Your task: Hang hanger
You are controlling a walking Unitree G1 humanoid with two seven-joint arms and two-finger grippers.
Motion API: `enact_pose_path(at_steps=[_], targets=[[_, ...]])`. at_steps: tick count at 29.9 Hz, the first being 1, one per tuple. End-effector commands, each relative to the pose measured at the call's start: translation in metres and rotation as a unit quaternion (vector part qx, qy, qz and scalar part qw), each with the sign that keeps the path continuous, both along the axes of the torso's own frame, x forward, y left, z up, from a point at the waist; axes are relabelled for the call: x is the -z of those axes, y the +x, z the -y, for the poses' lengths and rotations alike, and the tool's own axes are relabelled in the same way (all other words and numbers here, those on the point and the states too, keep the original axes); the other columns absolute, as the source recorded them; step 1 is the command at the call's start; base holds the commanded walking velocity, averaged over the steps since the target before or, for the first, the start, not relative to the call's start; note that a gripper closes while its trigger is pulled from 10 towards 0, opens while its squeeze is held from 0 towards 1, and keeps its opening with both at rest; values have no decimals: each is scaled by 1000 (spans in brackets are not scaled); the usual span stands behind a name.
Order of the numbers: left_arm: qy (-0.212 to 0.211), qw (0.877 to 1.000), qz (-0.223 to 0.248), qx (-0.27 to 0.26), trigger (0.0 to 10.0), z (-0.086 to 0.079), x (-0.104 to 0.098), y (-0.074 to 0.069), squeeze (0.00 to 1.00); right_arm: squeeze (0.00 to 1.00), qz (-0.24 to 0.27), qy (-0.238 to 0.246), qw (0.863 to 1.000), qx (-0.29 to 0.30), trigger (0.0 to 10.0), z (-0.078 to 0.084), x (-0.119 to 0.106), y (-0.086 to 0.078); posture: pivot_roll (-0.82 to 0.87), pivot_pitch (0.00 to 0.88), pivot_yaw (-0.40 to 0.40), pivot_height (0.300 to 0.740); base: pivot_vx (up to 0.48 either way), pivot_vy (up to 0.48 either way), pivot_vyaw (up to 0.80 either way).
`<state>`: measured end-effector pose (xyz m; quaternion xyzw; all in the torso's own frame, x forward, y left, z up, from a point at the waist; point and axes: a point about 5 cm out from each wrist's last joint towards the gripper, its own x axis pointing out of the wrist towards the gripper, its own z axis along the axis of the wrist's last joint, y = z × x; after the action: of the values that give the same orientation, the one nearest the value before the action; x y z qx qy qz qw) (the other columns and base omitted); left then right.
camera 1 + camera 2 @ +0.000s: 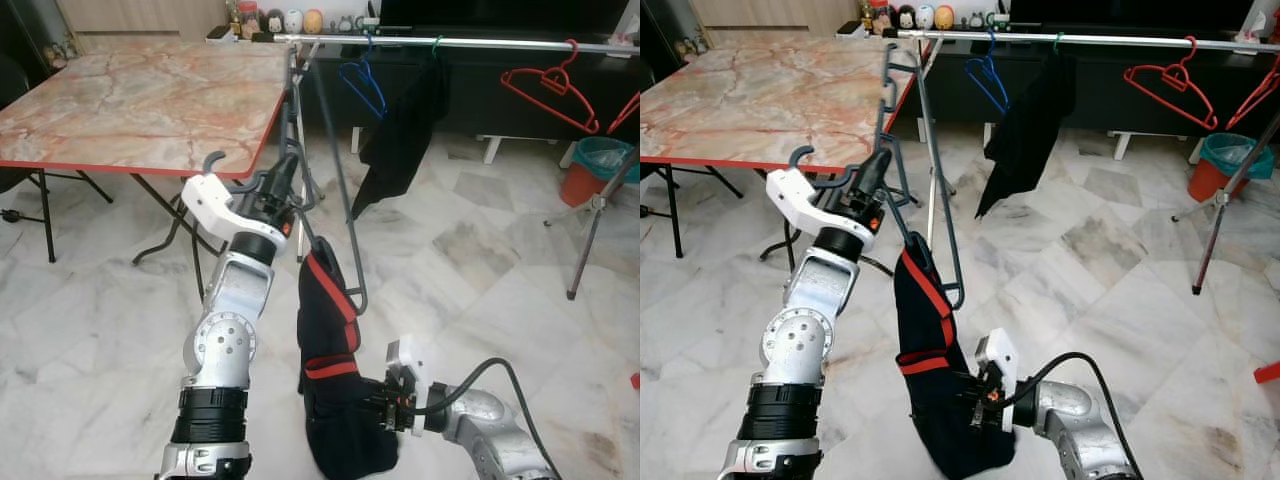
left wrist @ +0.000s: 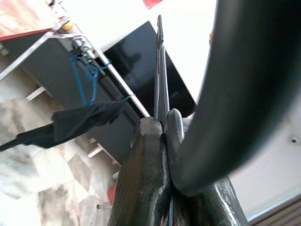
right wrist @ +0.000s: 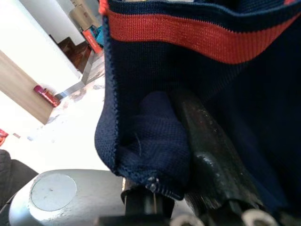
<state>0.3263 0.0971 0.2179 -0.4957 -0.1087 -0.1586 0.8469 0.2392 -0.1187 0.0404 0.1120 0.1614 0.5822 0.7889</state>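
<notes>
My left gripper (image 1: 287,178) is raised in front of me and shut on a dark grey hanger (image 1: 345,215), whose hook (image 1: 212,158) curls out beside the wrist. The left wrist view shows the fingers (image 2: 146,179) pressed onto the hanger's thin bar (image 2: 160,70). A navy garment with red stripes (image 1: 330,360) hangs from the hanger's lower end. Low down, my right gripper (image 1: 388,412) is shut on the garment's lower part; the navy cloth (image 3: 155,127) wraps one finger (image 3: 202,136). The silver clothes rail (image 1: 480,42) runs across the back.
On the rail hang a blue hanger (image 1: 362,85), a black garment (image 1: 400,130) and a red hanger (image 1: 545,85). A marble-topped folding table (image 1: 130,100) stands at the left. A red bin with a teal liner (image 1: 600,160) and the rack's leg (image 1: 592,235) are at the right.
</notes>
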Motion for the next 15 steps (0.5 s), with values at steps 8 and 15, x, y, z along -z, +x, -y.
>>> enact_pose_path(at_steps=[8,15], targets=[[-139,979,-149,-2,10000,43,-11,10,0,0,7,-69,997,36,0,3,18,5,50,35,32,740,0,0,0],[-116,961,-238,82,10000,66,-2,4,0,0,32,-108,991,79,0,5,25,12,53,37,32,740,0,0,0]])
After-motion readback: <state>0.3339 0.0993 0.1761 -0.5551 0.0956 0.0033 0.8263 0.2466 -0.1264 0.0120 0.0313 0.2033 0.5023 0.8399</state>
